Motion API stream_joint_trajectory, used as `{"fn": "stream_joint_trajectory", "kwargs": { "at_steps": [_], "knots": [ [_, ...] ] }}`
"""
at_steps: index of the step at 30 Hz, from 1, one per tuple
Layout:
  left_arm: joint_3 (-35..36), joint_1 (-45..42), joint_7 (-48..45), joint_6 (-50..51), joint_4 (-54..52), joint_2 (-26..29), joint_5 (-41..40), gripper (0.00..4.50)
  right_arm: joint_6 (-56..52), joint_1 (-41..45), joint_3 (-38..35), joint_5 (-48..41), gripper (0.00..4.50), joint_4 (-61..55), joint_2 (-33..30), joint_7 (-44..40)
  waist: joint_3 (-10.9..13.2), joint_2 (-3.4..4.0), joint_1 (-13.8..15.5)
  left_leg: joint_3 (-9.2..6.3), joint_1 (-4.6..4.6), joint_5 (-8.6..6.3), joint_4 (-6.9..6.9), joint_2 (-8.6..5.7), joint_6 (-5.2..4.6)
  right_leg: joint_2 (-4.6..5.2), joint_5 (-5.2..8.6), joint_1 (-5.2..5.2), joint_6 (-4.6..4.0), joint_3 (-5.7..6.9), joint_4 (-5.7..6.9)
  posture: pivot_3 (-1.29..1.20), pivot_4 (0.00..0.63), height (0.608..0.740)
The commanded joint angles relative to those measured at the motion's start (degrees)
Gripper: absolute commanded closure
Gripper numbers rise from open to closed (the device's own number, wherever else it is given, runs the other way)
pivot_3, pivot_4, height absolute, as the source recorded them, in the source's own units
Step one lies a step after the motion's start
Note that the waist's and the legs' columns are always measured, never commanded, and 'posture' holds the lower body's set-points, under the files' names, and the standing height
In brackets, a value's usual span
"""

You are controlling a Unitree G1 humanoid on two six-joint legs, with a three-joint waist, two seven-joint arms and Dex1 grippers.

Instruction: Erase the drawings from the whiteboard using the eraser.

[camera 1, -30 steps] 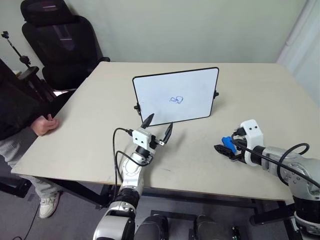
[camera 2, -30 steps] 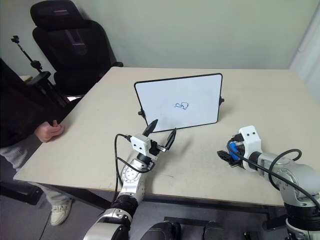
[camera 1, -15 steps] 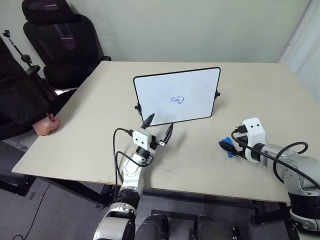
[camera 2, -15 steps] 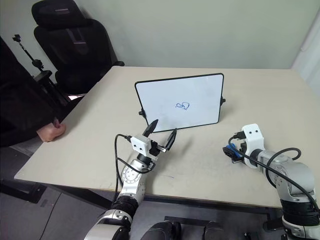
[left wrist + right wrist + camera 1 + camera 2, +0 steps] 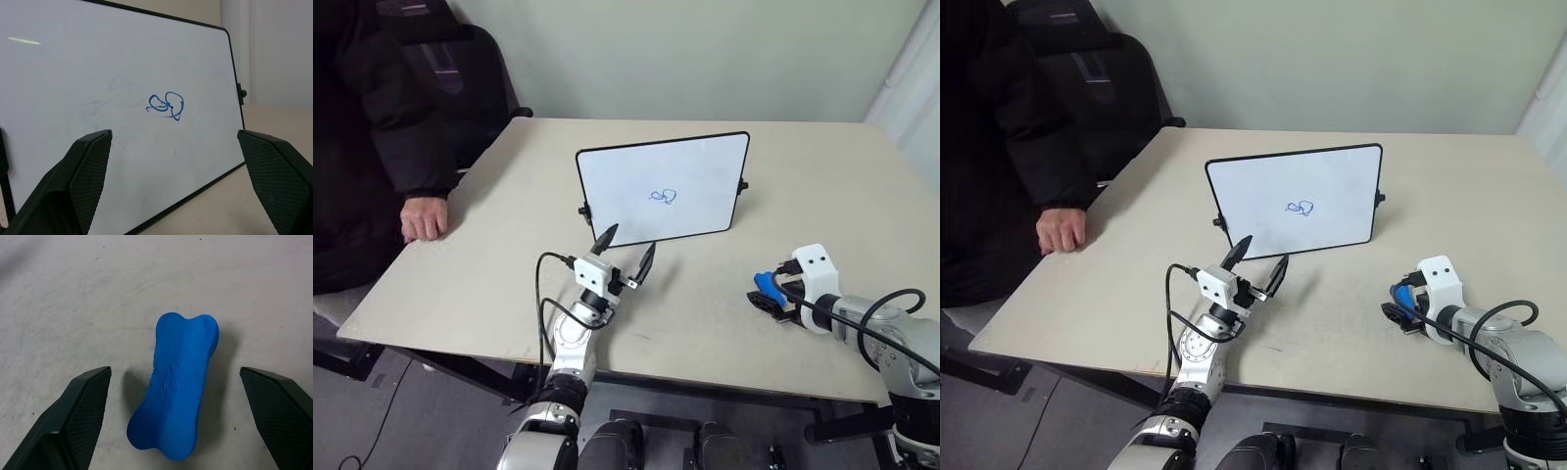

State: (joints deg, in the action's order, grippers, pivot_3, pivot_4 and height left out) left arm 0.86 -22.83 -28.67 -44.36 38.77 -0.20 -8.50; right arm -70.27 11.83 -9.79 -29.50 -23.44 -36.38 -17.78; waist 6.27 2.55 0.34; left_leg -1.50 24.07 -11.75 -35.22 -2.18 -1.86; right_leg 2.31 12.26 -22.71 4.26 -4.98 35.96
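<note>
An office or lab room: a plain beige table [image 5: 509,245], a black office chair [image 5: 1126,88], bare pale walls [image 5: 705,49] and a seated person [image 5: 372,147].

left hand [image 5: 626,254]: spread, tilted up | right hand [image 5: 766,295]: spread, angled down

Soft, even light from overhead fills the room. The table [image 5: 489,264] is evenly lit and shadows on it are faint. The eraser [image 5: 176,384] casts a soft shadow on both sides. A thin streak of glare sits on the whiteboard [image 5: 73,88]. The person's dark jacket [image 5: 372,127] is nearly featureless. Both wrist views show their own fingers [image 5: 78,181] clearly.
</note>
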Motion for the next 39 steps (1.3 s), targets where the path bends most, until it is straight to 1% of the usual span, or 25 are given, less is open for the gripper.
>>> {"fn": "stream_joint_trajectory", "kwargs": {
  "at_steps": [1, 2, 7, 18, 21, 28, 31, 36, 39],
  "knots": [
    [-0.33, 2.50, -0.01, 0.34, 0.89, -0.16, -0.18, 0.00, 0.11, 0.53, 0.22, 0.36, 0.41, -1.61, -0.31, -0.44, 0.00, 0.00, -0.02, 0.00, 0.00, 0.00, -0.01, 0.00, 0.00, 0.00, 0.01, 0.00, 0.01, 0.00, 0.00, 0.00, 0.150, 0.740],
    [-0.42, 2.85, 0.01, 0.42, 0.44, -0.16, -0.18, 0.00, 0.20, 0.47, 0.54, 0.45, 0.63, -1.72, -0.47, -0.62, 0.00, 0.00, -0.02, 0.01, 0.00, 0.00, -0.01, 0.00, 0.00, 0.00, 0.02, 0.00, 0.01, 0.00, 0.00, 0.00, 0.150, 0.740],
    [-1.03, 4.92, 0.31, 0.97, -2.37, -0.23, -0.07, 0.00, 0.15, 0.66, 1.49, -0.05, 2.31, -2.32, -0.87, -1.99, -0.01, 0.01, -0.09, 0.01, -0.02, 0.02, -0.01, 0.00, 0.01, 0.00, 0.11, -0.01, 0.01, 0.00, 0.00, 0.00, 0.150, 0.740],
    [-0.80, 6.94, -0.27, 1.49, -4.45, 0.80, -1.00, 0.00, 0.20, 0.86, 1.52, -0.03, 2.31, -3.81, -1.44, -3.02, -0.01, 0.01, -0.02, 0.02, -0.02, 0.08, -0.02, 0.00, 0.04, 0.00, 0.53, 0.02, 0.09, 0.00, 0.06, 0.00, 0.150, 0.740],
    [-0.90, 7.74, -0.55, 1.35, -5.08, 0.89, -1.19, 0.00, 0.17, 0.81, 1.26, -0.23, 2.87, -4.31, -1.29, -3.43, -0.01, 0.02, -0.07, 0.02, -0.03, 0.08, -0.02, 0.00, 0.04, 0.00, 0.56, 0.02, 0.09, 0.00, 0.06, 0.00, 0.150, 0.740],
    [-0.05, 9.00, -2.35, -1.54, -1.98, 1.54, -2.33, 0.00, 1.98, 0.37, 1.76, 1.16, 2.87, -3.01, -1.73, -3.81, -0.17, 0.26, -0.20, 0.02, -0.15, 0.07, -0.01, 0.01, 0.06, 0.00, 0.71, 0.07, 0.01, 0.00, 0.16, 0.00, 0.150, 0.740],
    [0.70, 7.63, -2.85, -2.76, 1.46, 1.72, -2.67, 0.00, 3.06, 0.95, 1.13, 0.60, 3.44, -3.49, -1.09, -4.03, -0.24, 0.37, -0.31, 0.02, -0.31, 0.06, 0.01, 0.02, 0.08, -0.01, 0.74, 0.17, -0.04, 0.01, 0.26, 0.00, 0.150, 0.740],
    [2.12, 5.14, -4.07, -5.02, 7.51, 1.92, -3.19, 0.00, 6.63, 1.41, 1.66, 1.49, 3.44, -3.63, -1.28, -4.37, -0.30, 0.47, -0.49, 0.01, -0.97, -0.09, 0.27, 0.04, 0.22, -0.01, 0.81, 0.70, -0.16, 0.00, 0.40, 0.00, 0.150, 0.740],
    [2.99, 4.38, -4.71, -6.37, 10.02, 1.90, -3.30, 0.00, 7.43, 1.44, 1.67, 1.47, 3.44, -3.55, -1.20, -4.53, -0.31, 0.49, -0.85, -0.01, -1.10, -0.41, 0.27, 0.09, 0.29, -0.03, 0.87, 0.91, -0.26, 0.00, 0.41, 0.00, 0.150, 0.740]
  ]
}}
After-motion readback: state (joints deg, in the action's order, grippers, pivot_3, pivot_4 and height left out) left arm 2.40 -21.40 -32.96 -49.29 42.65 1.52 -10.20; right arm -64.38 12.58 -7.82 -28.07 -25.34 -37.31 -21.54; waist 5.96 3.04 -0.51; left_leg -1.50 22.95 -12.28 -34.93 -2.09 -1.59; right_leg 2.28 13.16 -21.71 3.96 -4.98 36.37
